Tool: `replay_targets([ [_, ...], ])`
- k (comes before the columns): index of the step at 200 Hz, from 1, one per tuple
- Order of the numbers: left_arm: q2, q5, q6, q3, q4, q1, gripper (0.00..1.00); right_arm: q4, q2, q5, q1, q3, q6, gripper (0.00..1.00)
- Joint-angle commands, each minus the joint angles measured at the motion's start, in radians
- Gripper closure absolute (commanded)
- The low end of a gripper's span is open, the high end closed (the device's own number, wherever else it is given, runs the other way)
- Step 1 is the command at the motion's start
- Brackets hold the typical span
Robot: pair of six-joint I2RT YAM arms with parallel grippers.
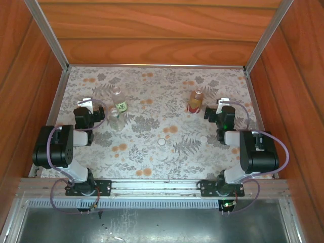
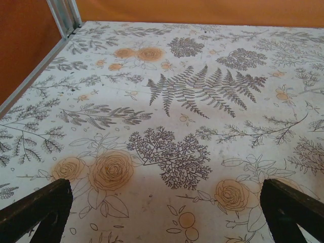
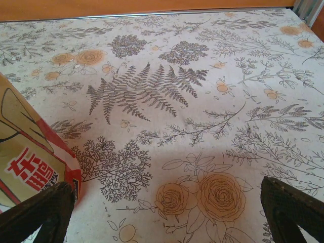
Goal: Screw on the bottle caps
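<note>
Three bottles stand upright on the flowered mat (image 1: pixel 152 157), long axes vertical, necks up. The green-labelled bottle (image 1: pixel 119 101) and the second clear bottle (image 1: pixel 115 120) sit close together, just right of the left gripper (image 1: pixel 87 105). The amber bottle (image 1: pixel 196 101) stands just left of the right gripper (image 1: pixel 223 105). From the right wrist, its red-orange label (image 3: pixel 25 162) sits at the left finger (image 3: pixel 40 212); contact unclear. One cap (image 1: pixel 162 142) lies flat mid-mat. Another cap (image 1: pixel 204 138) lies flat near the right arm, nearer than the amber bottle. Both grippers have jaws spread wide, holding nothing.
</note>
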Motion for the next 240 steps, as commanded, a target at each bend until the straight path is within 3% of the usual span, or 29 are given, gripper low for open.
replay_targets([
  [1, -0.007, 0.007, 0.007, 0.014, -0.006, -0.001, 0.0, -0.006, -0.009, 0.004, -0.009, 0.015, 0.011, 0.0],
  [102, -0.006, 0.009, 0.002, 0.014, -0.007, -0.002, 0.0, -0.017, -0.007, -0.073, -0.009, 0.025, -0.02, 0.0],
  [140, -0.048, 0.034, 0.011, -0.013, -0.005, -0.002, 0.0, 0.027, -0.065, 0.019, -0.009, -0.024, 0.018, 0.0],
  [198, -0.322, 0.007, -0.004, -0.087, -0.087, -0.003, 0.0, -0.271, -0.401, 0.097, -0.008, -0.03, 0.051, 0.0],
  [240, -0.672, 0.024, -0.047, -0.137, -0.259, -0.012, 0.0, -0.496, -0.584, 0.017, 0.035, 0.054, 0.075, 0.0],
])
